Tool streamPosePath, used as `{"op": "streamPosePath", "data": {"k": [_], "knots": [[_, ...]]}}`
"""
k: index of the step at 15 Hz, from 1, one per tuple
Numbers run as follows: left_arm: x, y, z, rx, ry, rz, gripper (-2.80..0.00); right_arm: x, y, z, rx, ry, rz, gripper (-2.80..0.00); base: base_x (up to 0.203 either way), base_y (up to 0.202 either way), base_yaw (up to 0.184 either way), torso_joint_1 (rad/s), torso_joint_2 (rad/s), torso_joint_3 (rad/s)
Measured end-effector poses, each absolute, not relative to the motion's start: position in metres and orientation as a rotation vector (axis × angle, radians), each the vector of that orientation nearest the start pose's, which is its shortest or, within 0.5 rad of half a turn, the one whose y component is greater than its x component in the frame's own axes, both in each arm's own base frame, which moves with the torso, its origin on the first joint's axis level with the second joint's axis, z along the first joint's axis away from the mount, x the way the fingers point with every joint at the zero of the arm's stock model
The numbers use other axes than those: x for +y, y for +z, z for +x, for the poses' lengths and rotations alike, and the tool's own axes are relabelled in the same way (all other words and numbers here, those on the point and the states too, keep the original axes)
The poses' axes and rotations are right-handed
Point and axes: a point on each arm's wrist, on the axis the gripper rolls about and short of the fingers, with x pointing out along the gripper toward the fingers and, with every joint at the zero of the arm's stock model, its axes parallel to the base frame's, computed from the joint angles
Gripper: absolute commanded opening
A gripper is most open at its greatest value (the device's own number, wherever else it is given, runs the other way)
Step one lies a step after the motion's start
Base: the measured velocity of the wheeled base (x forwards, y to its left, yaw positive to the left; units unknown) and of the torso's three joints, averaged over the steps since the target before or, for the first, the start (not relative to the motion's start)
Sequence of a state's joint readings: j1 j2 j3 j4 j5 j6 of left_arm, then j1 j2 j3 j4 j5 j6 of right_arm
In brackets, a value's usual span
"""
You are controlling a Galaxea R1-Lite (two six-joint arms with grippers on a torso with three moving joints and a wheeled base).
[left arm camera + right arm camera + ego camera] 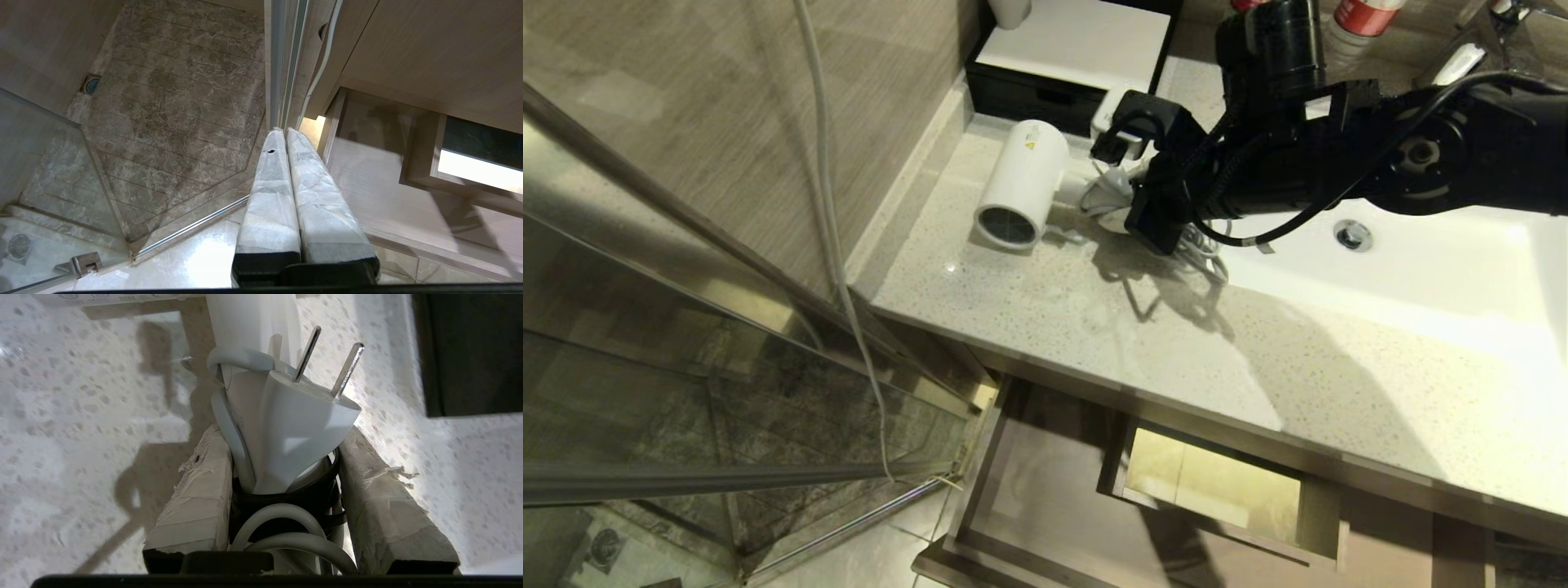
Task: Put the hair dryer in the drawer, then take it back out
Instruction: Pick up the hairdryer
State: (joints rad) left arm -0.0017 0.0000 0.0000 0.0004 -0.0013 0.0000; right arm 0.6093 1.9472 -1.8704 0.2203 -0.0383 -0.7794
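Note:
The white hair dryer (1021,184) lies on the speckled countertop (1094,327), its grey grille end facing the front edge. My right gripper (1127,200) reaches in from the right and is shut on its handle and bundled cord. In the right wrist view the taped fingers (196,498) press on either side of the cord loops (282,514) and the plug (302,412) of the hair dryer (253,318). Below the counter the drawer (1045,498) stands pulled out, with a boxed cutout (1217,482) inside. My left gripper (284,130) hangs shut beside the drawer (367,171), above the floor.
A white sink basin (1405,261) lies right of the hair dryer. Behind it sits a black box with a white lid (1070,57), with bottles (1364,16) and a tap (1486,24) at the back. On the left are a glass shower door (686,269) and a hanging white cable (837,245).

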Motion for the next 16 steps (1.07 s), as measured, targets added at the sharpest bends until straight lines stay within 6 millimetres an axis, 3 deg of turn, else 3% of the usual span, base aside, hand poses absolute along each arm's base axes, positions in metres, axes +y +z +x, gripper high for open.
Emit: {"op": "streamPosePath", "data": {"k": [9, 16], "knots": [[0.0, 0.076, -0.023, 0.0, -0.003, 0.0, -2.8, 0.169, 0.335, 0.31, 0.088, 0.549, -0.825, -2.8, 0.0, 0.0, 0.0, 0.0, 0.0, 0.0], [0.0, 0.075, -0.023, 0.0, -0.003, 0.0, -2.8, 0.128, 0.35, 0.292, 0.098, 0.464, -0.813, -2.8, 0.0, 0.0, 0.0, -0.004, 0.0, 0.0]]}}
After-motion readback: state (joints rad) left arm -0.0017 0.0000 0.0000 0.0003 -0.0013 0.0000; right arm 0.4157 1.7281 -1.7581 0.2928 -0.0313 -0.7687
